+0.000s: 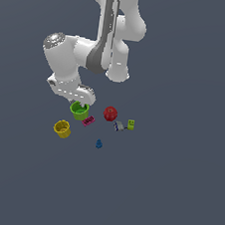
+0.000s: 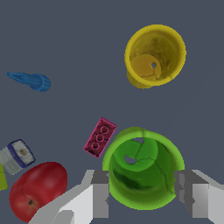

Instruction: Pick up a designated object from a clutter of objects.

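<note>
The lime-green cup [image 1: 79, 111] stands on the grey floor, right under the white hand. In the wrist view the green cup [image 2: 142, 170] sits between my two fingers, its open mouth facing the camera. My gripper [image 2: 142, 194] has its fingers apart above the cup, and the pads overlap its rim. It is open above the cup, which rests at floor level among the clutter. In the exterior view the gripper [image 1: 80, 105] is mostly hidden by the hand and cup.
A yellow cup [image 1: 62, 128] [image 2: 154, 57], a pink flat block [image 1: 88, 121] [image 2: 100, 137], a red apple [image 1: 110, 113] [image 2: 38, 190], a blue figure [image 1: 99, 144] [image 2: 31, 81], a grey piece [image 1: 118, 127] [image 2: 15, 156] and a small green piece [image 1: 131, 124] lie around it.
</note>
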### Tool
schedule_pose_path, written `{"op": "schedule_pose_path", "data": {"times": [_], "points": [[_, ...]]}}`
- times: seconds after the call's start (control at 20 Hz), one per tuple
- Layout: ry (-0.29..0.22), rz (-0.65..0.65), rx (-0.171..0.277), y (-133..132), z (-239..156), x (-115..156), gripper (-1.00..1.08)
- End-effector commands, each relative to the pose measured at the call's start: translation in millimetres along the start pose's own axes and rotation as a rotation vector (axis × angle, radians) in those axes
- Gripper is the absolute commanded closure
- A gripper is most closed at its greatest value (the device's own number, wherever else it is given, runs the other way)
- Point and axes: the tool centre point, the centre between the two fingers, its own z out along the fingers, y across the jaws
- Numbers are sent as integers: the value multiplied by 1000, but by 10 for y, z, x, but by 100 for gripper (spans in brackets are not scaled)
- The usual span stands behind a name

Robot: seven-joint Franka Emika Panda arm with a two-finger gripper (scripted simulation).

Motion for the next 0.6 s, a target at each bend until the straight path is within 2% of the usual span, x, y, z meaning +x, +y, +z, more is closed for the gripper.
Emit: {"op": "schedule_pose_path", "data": {"times": [0.0, 0.3, 0.55], "points": [[0, 33, 0, 222, 135, -115, -20], [-3, 81, -2, 525, 318, -307, -20], [-4, 88, -2, 566, 342, -335, -20]]}}
